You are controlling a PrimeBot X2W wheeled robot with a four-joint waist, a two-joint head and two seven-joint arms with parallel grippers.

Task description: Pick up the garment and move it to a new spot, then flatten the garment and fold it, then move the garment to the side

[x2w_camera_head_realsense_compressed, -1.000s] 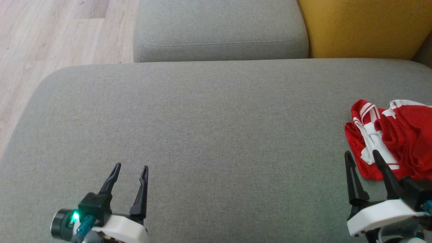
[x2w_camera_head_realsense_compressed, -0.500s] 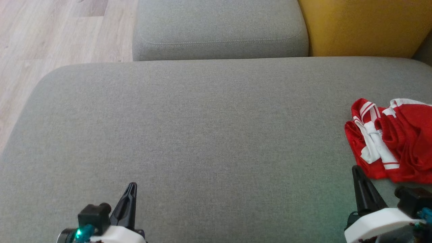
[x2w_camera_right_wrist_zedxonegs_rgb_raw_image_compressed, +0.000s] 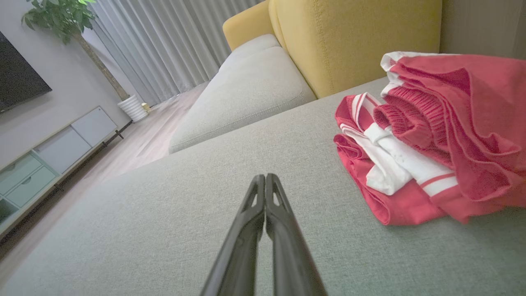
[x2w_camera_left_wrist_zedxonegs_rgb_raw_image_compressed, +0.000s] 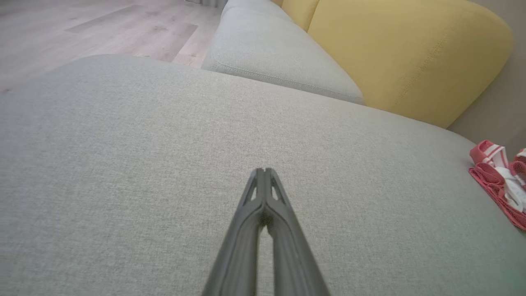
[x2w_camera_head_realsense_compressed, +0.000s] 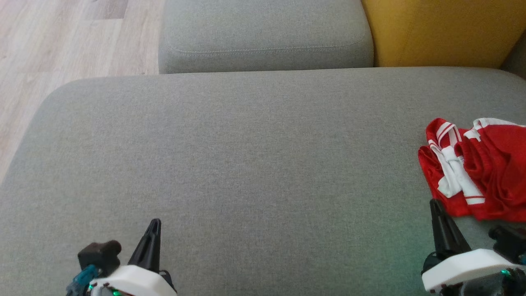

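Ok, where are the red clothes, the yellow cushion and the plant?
red clothes [x2w_camera_right_wrist_zedxonegs_rgb_raw_image_compressed: 472, 123], right wrist view, red top fold
yellow cushion [x2w_camera_right_wrist_zedxonegs_rgb_raw_image_compressed: 357, 41], right wrist view, front face
plant [x2w_camera_right_wrist_zedxonegs_rgb_raw_image_compressed: 57, 16], right wrist view, green leaves

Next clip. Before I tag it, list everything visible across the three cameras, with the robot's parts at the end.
garment: one, red with white stripes, bunched on the seat cushion at the robot's right
seat cushion: one, grey, below both grippers
second cushion: one, grey, beyond the seat cushion
back cushion: one, yellow, right of the second cushion
floor: pale wood, left of the cushions
plant: one, green, white pot, by the curtains
curtains: pale grey, far side of the room
cabinet: one, pale, low, against the wall
screen: one, dark, above the cabinet
left gripper: one, dark fingers, shut, empty
right gripper: one, dark fingers, shut, empty, short of the garment
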